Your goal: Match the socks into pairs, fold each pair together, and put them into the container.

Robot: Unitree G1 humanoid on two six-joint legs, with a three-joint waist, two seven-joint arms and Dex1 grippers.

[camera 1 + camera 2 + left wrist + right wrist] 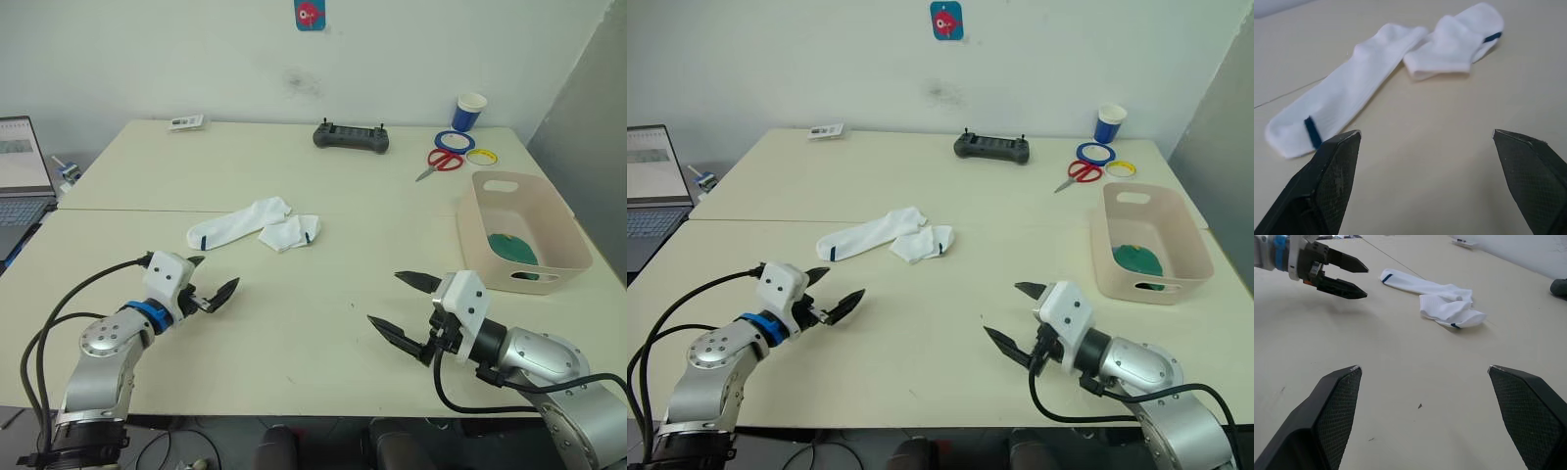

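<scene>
Head view, nearest: the left gripper and the right gripper hover over the table's near edge, both with fingers spread and holding nothing.
Head view, socks: two white socks lie touching near the table's middle, one stretched out, the other bunched up beside it.
Head view, container: the container sits at the table's right edge, with a dark green sock inside.
Head view, far edge: a black controller, scissors, tape rings and a paper cup.
Left wrist view: spread fingertips frame bare table, the stretched-out white sock beyond to the upper left, its navy mark towards the camera.
Right wrist view: spread fingertips face the bunched-up white sock, with the left gripper beyond.
Risk: because the socks overlap, a pinch at the join may drag both along and leave the fold uneven.
Writing: none readable.
</scene>
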